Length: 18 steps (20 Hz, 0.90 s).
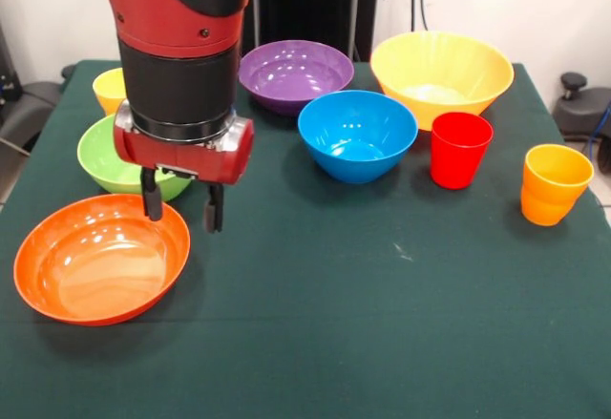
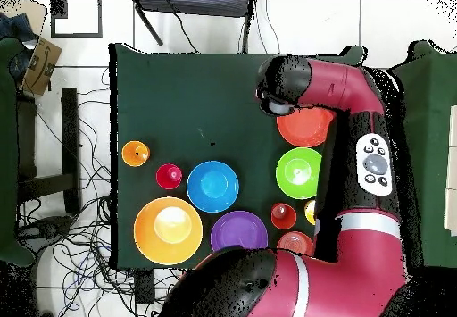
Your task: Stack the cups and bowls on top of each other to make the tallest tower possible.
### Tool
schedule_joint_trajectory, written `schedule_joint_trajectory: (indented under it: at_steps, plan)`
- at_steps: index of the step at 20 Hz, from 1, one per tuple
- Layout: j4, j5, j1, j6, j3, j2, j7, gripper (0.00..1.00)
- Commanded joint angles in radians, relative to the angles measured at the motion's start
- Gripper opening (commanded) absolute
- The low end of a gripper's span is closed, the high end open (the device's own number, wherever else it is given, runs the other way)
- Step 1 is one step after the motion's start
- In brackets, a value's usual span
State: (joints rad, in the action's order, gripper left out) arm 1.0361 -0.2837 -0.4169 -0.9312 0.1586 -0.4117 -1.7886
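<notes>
My gripper [image 1: 182, 205] is open and empty, with its fingers up in the air above the near right side of the wide shallow orange bowl [image 1: 100, 259]. The green bowl [image 1: 105, 163] sits just behind it, partly hidden. The pale yellow cup [image 1: 108, 89] is behind that. The purple bowl [image 1: 294, 73], blue bowl [image 1: 357, 135] and large yellow bowl [image 1: 441, 73] stand apart. So do the red cup [image 1: 459, 149] and amber-yellow cup [image 1: 554, 183]. In the overhead view an orange cup [image 2: 283, 216] and the small orange bowl [image 2: 294, 242] sit near the robot's base. My arm hides both in the front view.
The dark green table cloth [image 1: 382, 324] covers the table. In the overhead view my arm [image 2: 357, 108] reaches over the wide orange bowl [image 2: 308, 130] and green bowl [image 2: 298, 172]. Cables and chairs lie beyond the table edges.
</notes>
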Motion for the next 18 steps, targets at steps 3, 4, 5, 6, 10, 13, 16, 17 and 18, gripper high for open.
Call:
schedule_joint_trajectory:
  at_steps: [3,4,5,6,10,13,16,17,18]
  plan:
    - [0.094,-0.122,-0.027,0.076,0.096,0.026,0.298,1.0]
    - [0.098,-0.125,-0.032,0.088,0.101,0.034,0.296,1.0]
    - [0.102,-0.125,-0.037,0.096,0.108,0.042,0.294,1.0]
    - [0.095,-0.128,-0.039,0.104,0.114,0.058,0.296,1.0]
    - [0.071,-0.148,-0.033,0.153,0.127,0.104,0.277,1.0]
    - [0.06,-0.144,-0.034,0.149,0.147,0.117,0.285,1.0]
    - [0.057,-0.137,-0.04,0.15,0.17,0.124,0.292,1.0]
    - [0.062,-0.131,-0.045,0.143,0.179,0.121,0.295,1.0]
    - [0.06,-0.127,-0.048,0.135,0.188,0.119,0.3,1.0]
